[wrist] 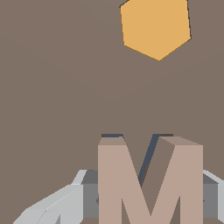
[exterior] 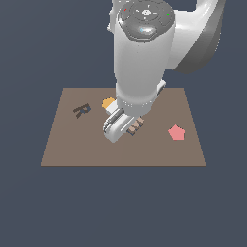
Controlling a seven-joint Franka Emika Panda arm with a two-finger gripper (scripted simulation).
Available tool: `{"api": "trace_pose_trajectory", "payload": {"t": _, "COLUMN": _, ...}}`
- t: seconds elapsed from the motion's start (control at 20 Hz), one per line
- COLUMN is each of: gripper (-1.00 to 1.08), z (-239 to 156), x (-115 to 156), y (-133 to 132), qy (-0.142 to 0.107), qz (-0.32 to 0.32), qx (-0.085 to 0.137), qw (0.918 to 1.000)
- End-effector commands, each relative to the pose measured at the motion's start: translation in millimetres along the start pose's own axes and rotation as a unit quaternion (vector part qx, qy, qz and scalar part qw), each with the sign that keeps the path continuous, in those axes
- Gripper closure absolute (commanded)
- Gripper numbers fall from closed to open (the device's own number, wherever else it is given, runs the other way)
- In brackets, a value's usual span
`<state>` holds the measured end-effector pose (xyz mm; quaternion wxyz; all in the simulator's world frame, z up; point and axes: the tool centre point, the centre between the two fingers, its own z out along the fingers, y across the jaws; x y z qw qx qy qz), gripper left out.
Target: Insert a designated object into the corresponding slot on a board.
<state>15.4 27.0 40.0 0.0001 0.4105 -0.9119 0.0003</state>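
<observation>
My gripper [wrist: 148, 202] is shut on the flat tan letter-M block [wrist: 131, 175], with a grey finger [wrist: 70, 201] on either side of it. In the exterior view the gripper [exterior: 124, 126] is low over the middle of the brown board [exterior: 120, 154], and only a bit of the tan M [exterior: 137, 125] shows beside it. Dark navy slivers of the M-shaped slot [wrist: 148, 158] show just behind and between the M's strokes, so the block sits almost aligned over it. I cannot tell whether the block touches the board. The slot is mostly hidden in the exterior view.
An orange hexagon [wrist: 155, 27] lies on the board close beyond the M, and shows partly behind the arm [exterior: 108, 102]. A dark "R" shape [exterior: 82, 110] is toward the exterior view's left, a pink pentagon [exterior: 177, 132] toward its right.
</observation>
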Motion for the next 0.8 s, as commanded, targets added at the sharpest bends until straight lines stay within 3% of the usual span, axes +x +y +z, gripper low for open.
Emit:
{"api": "trace_pose_trajectory", "payload": {"t": 0.0, "gripper": 1.08, "z": 1.4, "x": 0.0, "y": -0.2, "qy": 0.000, "qz": 0.001, "qx": 0.000, "qw": 1.0000}}
{"api": "trace_pose_trajectory", "payload": {"t": 0.25, "gripper": 1.08, "z": 9.6, "x": -0.3, "y": 0.0, "qy": -0.001, "qz": 0.002, "qx": 0.000, "qw": 1.0000}}
{"api": "trace_pose_trajectory", "payload": {"t": 0.3, "gripper": -0.92, "z": 9.6, "x": -0.3, "y": 0.0, "qy": -0.001, "qz": 0.002, "qx": 0.000, "qw": 1.0000}}
{"api": "trace_pose_trajectory", "payload": {"t": 0.75, "gripper": -0.92, "z": 9.6, "x": -0.3, "y": 0.0, "qy": -0.001, "qz": 0.002, "qx": 0.000, "qw": 1.0000}}
